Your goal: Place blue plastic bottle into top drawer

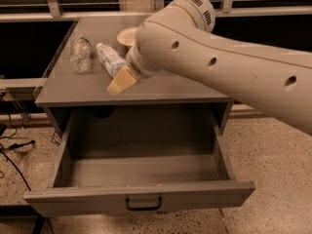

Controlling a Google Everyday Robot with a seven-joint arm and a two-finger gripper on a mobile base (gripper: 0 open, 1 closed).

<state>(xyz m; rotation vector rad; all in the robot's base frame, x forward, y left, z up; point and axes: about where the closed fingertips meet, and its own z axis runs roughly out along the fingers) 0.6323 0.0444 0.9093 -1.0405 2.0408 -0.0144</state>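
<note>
Grey drawer (87, 200) stands pulled open below the counter (73, 89). The bottle (109, 58) lies on the counter, with the hand (120, 81) at its near end. I cannot tell whether the hand grips it.

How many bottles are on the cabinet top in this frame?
2. The labelled bottle lies left of centre, just by the gripper; the wrinkled bottle sits near the left edge. The arm covers much of the cabinet top, so more may be hidden.
</note>
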